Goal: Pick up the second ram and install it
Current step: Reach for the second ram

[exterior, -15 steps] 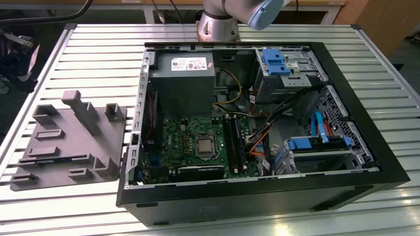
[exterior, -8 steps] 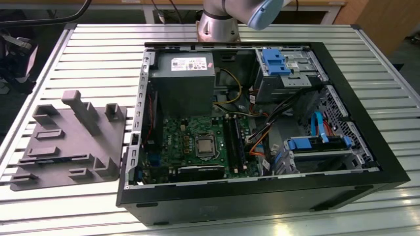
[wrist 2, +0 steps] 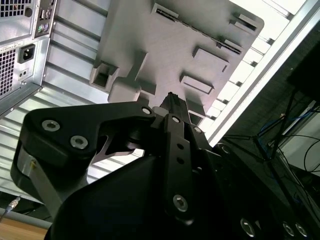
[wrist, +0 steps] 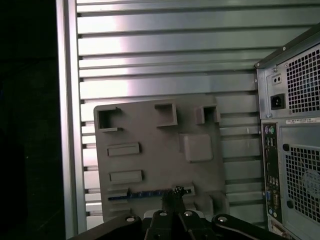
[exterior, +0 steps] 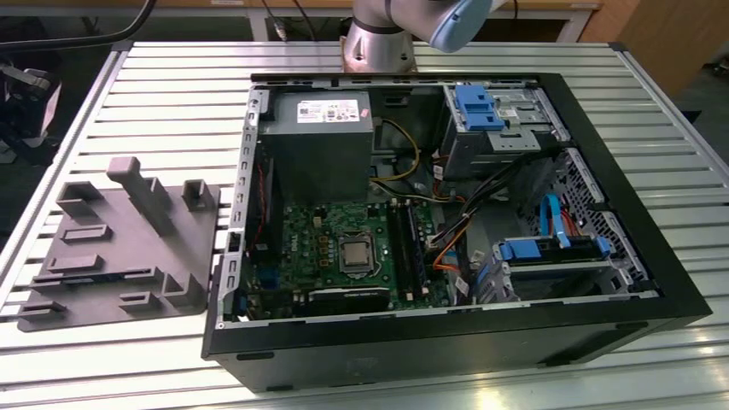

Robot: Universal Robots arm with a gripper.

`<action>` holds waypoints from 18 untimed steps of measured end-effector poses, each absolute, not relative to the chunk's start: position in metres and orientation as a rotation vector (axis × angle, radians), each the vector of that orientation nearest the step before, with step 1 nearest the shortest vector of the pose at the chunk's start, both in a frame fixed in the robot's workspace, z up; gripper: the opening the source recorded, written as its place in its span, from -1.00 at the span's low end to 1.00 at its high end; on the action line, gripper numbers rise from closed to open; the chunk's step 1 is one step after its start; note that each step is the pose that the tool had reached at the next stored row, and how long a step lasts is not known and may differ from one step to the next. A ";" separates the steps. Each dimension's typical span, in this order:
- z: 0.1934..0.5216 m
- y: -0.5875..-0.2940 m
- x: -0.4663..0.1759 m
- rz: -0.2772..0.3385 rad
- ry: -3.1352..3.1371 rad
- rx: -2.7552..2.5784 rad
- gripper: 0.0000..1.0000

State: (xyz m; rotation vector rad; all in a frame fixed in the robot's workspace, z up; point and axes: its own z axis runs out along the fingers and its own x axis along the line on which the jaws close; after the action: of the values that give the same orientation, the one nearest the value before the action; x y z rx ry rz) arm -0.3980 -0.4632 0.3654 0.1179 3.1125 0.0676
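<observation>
The pick-up step is only starting: the gripper (wrist: 176, 192) hangs above the grey tray (wrist: 150, 160), fingers together. The second ram (wrist: 140, 195) lies in the tray's slot (just under the tips, it seems); grasping it calls for opened fingers astride its thin edge.

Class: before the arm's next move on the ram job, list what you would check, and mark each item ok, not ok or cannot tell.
1. Ram seated in tray slot: ok.
2. Gripper pointing at ram in the first wrist view: ok.
3. Gripper holding ram: not ok; ram lies in the tray.
4. Case open, motherboard exposed: ok.
5. Memory slots free: cannot tell.
6. Orange cables clear of the slots: cannot tell; they run close beside them.
</observation>
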 end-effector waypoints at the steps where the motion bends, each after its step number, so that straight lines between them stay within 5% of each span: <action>1: 0.365 -0.464 -0.398 0.068 3.113 0.118 -0.79; 18: 0.359 -0.470 -0.405 0.068 3.112 0.118 -0.79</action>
State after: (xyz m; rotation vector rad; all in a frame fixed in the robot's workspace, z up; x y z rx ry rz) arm -0.4053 -0.4697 0.3592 0.1179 3.1124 0.0677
